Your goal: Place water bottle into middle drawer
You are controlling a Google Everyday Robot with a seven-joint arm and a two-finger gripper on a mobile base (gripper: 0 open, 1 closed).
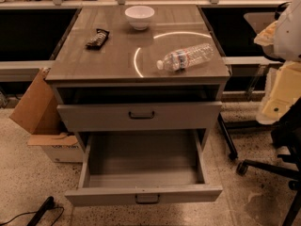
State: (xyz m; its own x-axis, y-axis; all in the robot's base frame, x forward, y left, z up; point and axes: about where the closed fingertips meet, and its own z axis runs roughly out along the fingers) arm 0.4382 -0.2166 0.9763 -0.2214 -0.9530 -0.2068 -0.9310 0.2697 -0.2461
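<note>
The gripper is in view at the right edge, open and empty. The bottle (185,57) lies on its side at the table's (94,62) right front, cap pointing left. Below, the middle drawer (103,195) stands pulled open. A bowl (139,17) and a packet (97,37) sit farther back.

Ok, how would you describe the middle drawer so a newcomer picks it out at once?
Start at the grey cabinet with the water bottle lying on its top. Of its two handled fronts, the middle drawer is the lower one, pulled far out with its grey floor showing, unlike the upper drawer front. The gripper is partly in view at the right edge.
</note>
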